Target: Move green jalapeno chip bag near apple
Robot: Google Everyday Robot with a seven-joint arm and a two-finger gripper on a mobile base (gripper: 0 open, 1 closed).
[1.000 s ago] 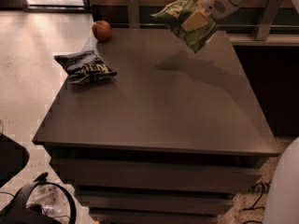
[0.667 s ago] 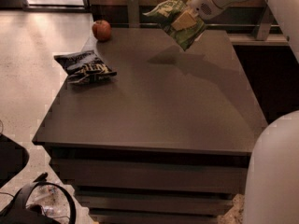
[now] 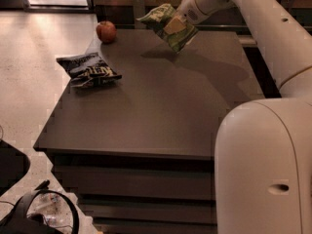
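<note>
Claw clamped on green jalapeno chip bag, held above far edge of surface. Bag has shifted left toward apple; closer now, not yet set down.

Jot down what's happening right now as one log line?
pincer: shut on green jalapeno chip bag, held above far edge of table | apple: far left corner, apart from bag | black chip bag: left edge

I can read no lettering on the green bag held in my gripper above the table, nor on the black bag.
</note>
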